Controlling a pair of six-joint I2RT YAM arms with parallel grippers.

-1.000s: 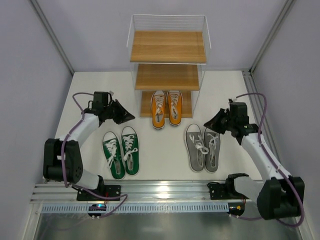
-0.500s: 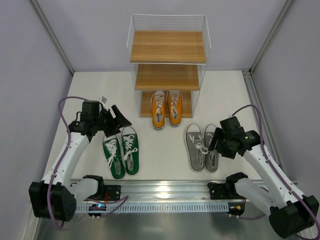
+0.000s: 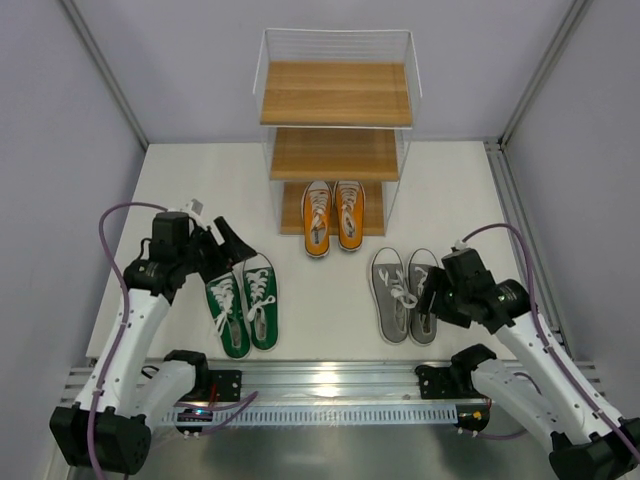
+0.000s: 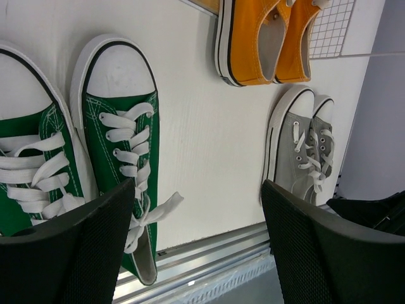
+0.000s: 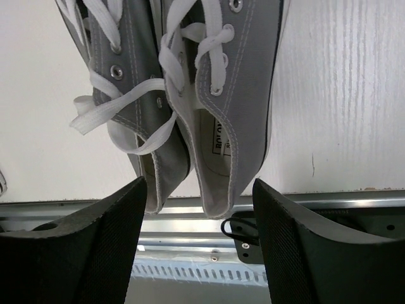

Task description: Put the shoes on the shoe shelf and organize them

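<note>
The shoe shelf stands at the back centre. The orange shoes sit on its bottom board with their heels poking out toward me. The green shoes lie side by side on the white table at the left, and the grey shoes lie at the right. My left gripper hovers open just beyond the green toes and holds nothing. In the left wrist view its gripper frames bare table beside the green shoes. My right gripper hangs open over the grey pair. In the right wrist view its gripper straddles the heels of the grey shoes, not touching them.
A metal rail with both arm bases runs along the near table edge. Grey walls close in the left, right and back. The shelf's upper two boards carry nothing. The purple cables loop off each arm.
Both grippers went from shut to open. The left arm drew back and left toward the green pair. The right arm swung down toward me over the grey pair.
</note>
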